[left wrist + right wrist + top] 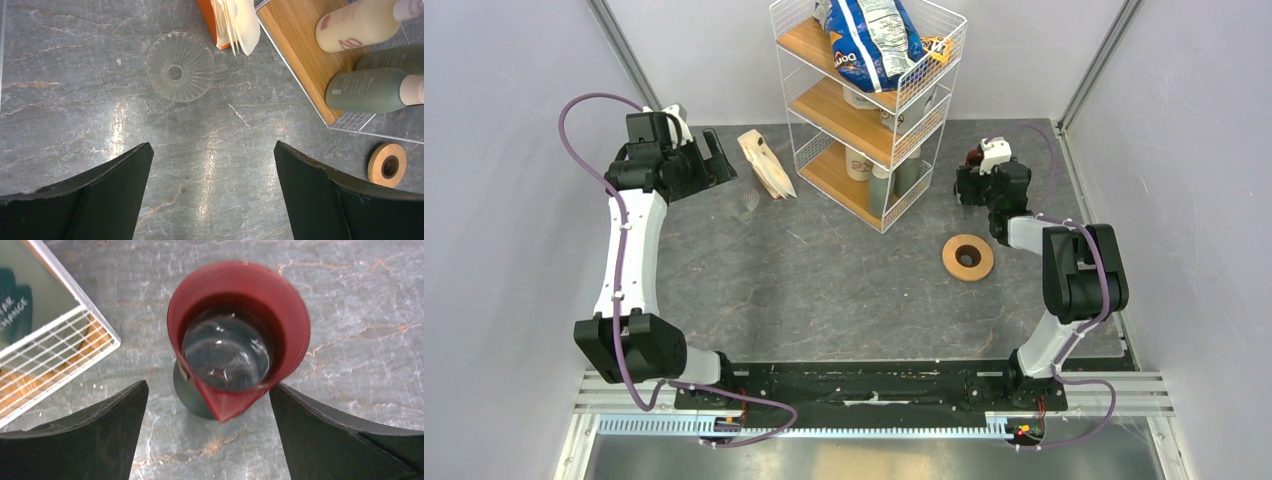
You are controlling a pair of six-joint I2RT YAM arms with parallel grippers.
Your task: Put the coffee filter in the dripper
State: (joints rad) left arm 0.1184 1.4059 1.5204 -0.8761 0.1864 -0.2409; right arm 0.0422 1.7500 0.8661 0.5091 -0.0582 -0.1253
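Positions are logged against the wire rack (824,100), which stands at the far middle of the grey stone-look table (824,290).

Coffee filter (246,30): white paper. We find it standing with more white sheets in an orange-sided pack (209,17), just left of the rack's bottom shelf. We cannot separate one sheet from the next.

Clear ribbed cone (180,67), small hole at its centre: on the table just beside the pack, on the side away from the rack. We cannot judge whether they touch.

Dripper ring (967,257): tan with a dark central hole, lying flat on the table off the rack's near right corner, well apart from the pack.

Maroon cup (225,347): upright on a dark base, right of the rack and apart from the ring. It has a glossy inside and a pointed lip on the rim.

Left gripper (212,145): left of the rack and above the table. Its fingers are spread wide with nothing between them. The cone and pack lie ahead of the fingertips.

Right gripper (209,385): right of the rack, beside the maroon cup. Its fingers are spread wide to either side, with no grip on the cup. We cannot tell whether one finger brushes the rim.

Rack contents: a blue snack bag (869,40) on top, and a cream bottle (355,25) and a grey-green bottle (370,90) on the bottom shelf.
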